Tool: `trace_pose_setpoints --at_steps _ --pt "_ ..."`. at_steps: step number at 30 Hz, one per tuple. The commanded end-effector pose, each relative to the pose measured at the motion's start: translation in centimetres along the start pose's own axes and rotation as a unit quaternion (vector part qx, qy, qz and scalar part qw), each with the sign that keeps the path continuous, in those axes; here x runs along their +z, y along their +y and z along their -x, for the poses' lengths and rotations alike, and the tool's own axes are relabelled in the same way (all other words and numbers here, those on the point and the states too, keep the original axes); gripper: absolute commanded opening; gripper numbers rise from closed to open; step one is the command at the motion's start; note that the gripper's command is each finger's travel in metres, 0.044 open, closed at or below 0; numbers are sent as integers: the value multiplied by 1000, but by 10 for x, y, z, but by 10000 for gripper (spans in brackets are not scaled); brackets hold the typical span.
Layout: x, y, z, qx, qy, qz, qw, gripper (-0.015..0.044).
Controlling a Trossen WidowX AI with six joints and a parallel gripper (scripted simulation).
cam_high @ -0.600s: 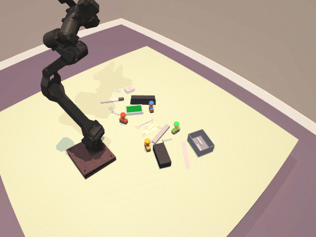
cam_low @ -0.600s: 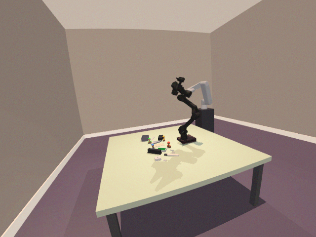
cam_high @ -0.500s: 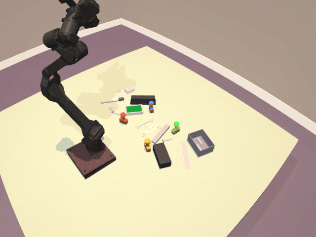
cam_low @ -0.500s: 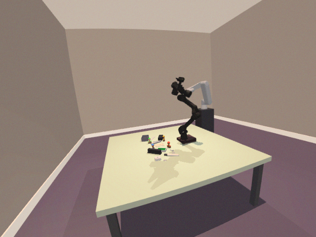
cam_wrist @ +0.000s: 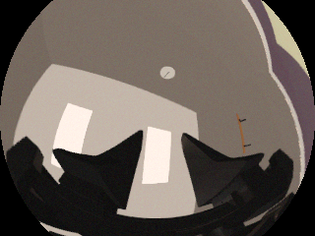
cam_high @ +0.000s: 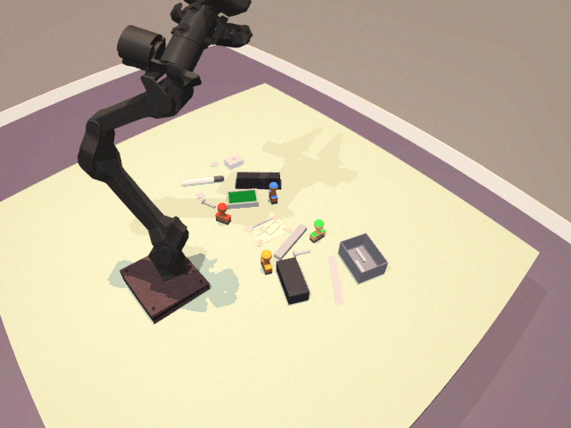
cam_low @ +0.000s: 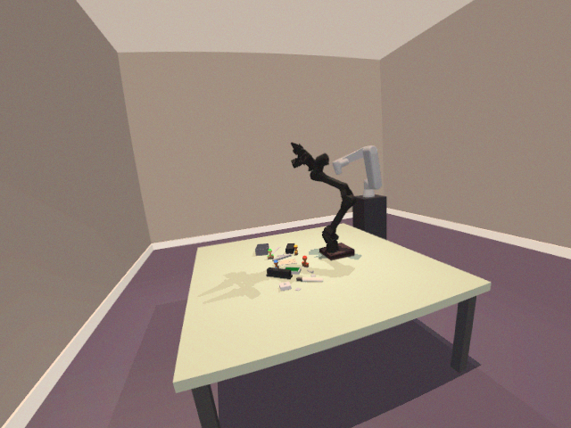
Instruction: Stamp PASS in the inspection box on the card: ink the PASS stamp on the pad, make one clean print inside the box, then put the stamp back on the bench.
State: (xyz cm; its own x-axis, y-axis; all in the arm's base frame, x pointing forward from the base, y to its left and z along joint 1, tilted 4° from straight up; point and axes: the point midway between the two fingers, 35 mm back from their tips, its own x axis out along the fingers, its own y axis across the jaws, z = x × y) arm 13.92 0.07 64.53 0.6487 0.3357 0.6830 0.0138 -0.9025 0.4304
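Note:
My gripper (cam_low: pixel 292 153) (cam_wrist: pixel 163 136) is partly open and empty, raised high above the table and pointing away from it. Four small stamps stand on the table: red-topped (cam_high: pixel 222 208) (cam_low: pixel 304 258), blue-topped (cam_high: pixel 273 185), green-topped (cam_high: pixel 318 224) (cam_low: pixel 269 251) and yellow-topped (cam_high: pixel 266 254) (cam_low: pixel 295 246). Which one reads PASS cannot be told. The green ink pad (cam_high: pixel 242 197) (cam_low: pixel 292 268) lies between the red and blue stamps. The pale card (cam_high: pixel 268 230) lies between the stamps, with printed lines and a box outline too small to read clearly.
A black block (cam_high: pixel 258 180) lies behind the pad, and another black block (cam_high: pixel 293 281) beside the yellow stamp. A grey bar (cam_high: pixel 290 242) lies beside the card. An open grey bin (cam_high: pixel 349 266), a pink strip (cam_high: pixel 335 281), a white marker (cam_high: pixel 198 181) and a small white box (cam_high: pixel 234 161) surround them.

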Motion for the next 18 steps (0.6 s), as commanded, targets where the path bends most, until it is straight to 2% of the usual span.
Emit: trace_pose_setpoints --at_steps 1,4,8,13,18 --pt "44 40 -5 61 -30 -169 983 214" --pt "88 67 -7 116 -57 -311 942 214" --pt "154 92 -5 195 -89 -479 851 214" --pt "241 103 6 301 -123 -641 695 214" --pt "324 93 28 407 -148 -737 519 214"
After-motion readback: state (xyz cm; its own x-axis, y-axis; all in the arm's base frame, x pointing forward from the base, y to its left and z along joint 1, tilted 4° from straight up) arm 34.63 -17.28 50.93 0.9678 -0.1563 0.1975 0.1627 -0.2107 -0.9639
